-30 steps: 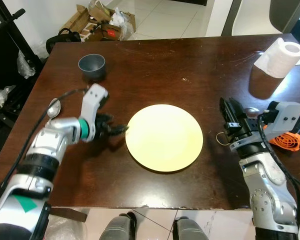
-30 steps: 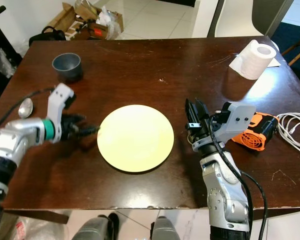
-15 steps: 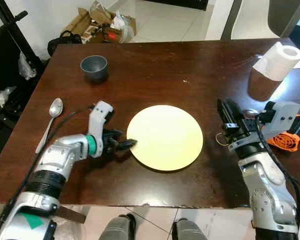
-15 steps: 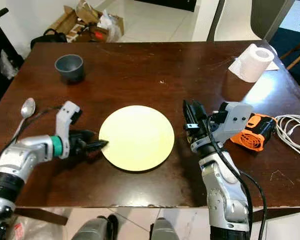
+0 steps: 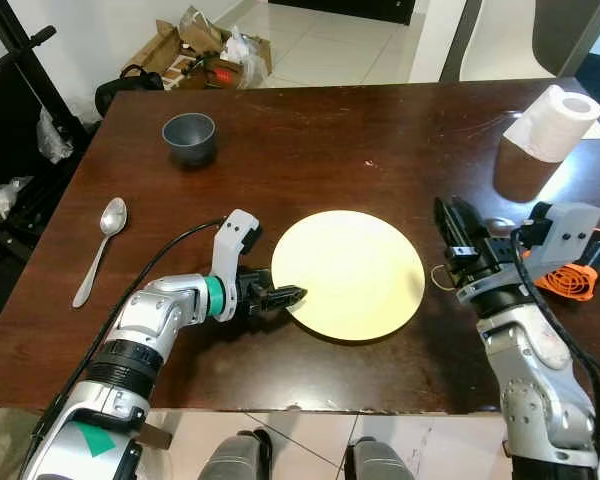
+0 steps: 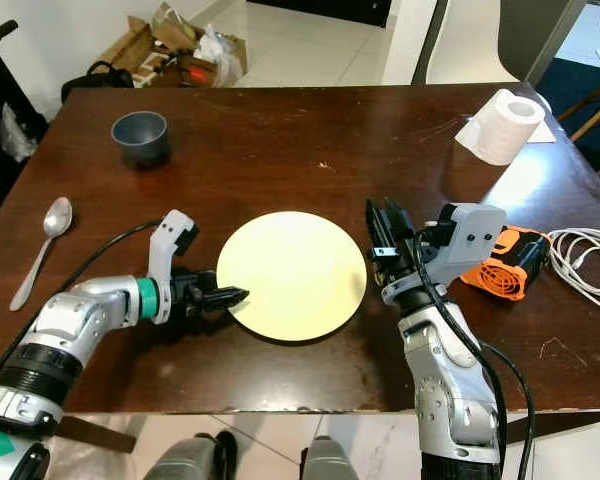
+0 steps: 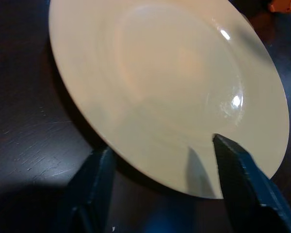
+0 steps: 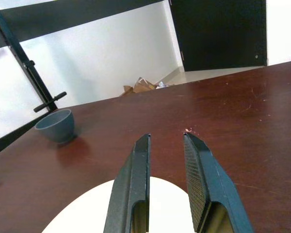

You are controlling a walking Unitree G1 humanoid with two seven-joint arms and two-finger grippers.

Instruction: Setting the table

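A pale yellow plate [image 5: 347, 275] lies flat in the middle of the dark wooden table [image 5: 310, 150]. My left gripper [image 5: 288, 296] is open at the plate's near-left rim, one finger over the rim and the other beside it on the table; the left wrist view shows the fingers [image 7: 245, 187] straddling the plate's edge [image 7: 174, 87]. A metal spoon [image 5: 102, 245] lies at the table's left side, and a grey bowl [image 5: 188, 135] stands at the far left. My right gripper [image 5: 460, 228] hovers right of the plate, fingers slightly apart and holding nothing [image 8: 167, 137].
A roll of paper towel [image 5: 560, 120] stands at the far right corner. An orange device [image 6: 505, 265] and a coiled white cable [image 6: 590, 255] lie at the right edge. Cardboard boxes and clutter [image 5: 205, 50] sit on the floor beyond the table.
My left gripper has slid right along the table to the plate's rim, and the plate has shifted a little to the right. The right arm has stayed in place.
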